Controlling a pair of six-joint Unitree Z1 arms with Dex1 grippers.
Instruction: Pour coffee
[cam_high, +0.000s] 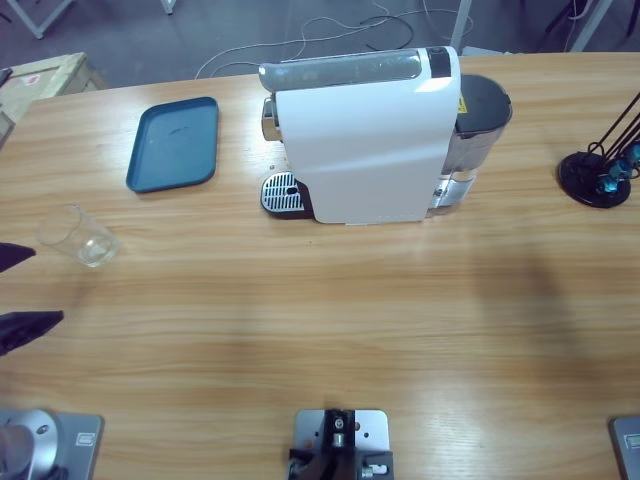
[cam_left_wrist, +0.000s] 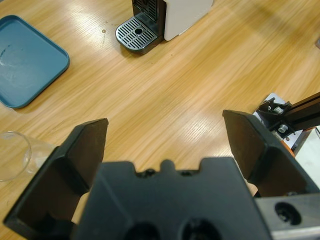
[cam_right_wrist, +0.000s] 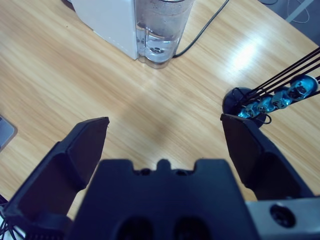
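1. Wooden table (cam_high: 330, 320): carries all items.
2. White coffee machine (cam_high: 365, 140): far centre, drip grate (cam_left_wrist: 137, 34) empty.
3. Blue tray (cam_high: 173, 143): far left.
4. Left gripper (cam_left_wrist: 165, 145): jaws wide, holding nothing.
5. Right gripper (cam_right_wrist: 164, 142): jaws wide, empty.
6. Clear glass (cam_high: 80, 236): left, just beside left gripper; no coffee visible.

open left pincer (cam_left_wrist: 165, 145) over wooden table (cam_left_wrist: 200, 80), blue tray (cam_left_wrist: 25, 60), clear glass (cam_left_wrist: 12, 155), coffee machine drip grate (cam_left_wrist: 136, 34)

Long pale wooden table (cam_high: 330, 320); beyond it a grey floor (cam_high: 200, 30) — loose cables (cam_high: 340, 35) trailing.
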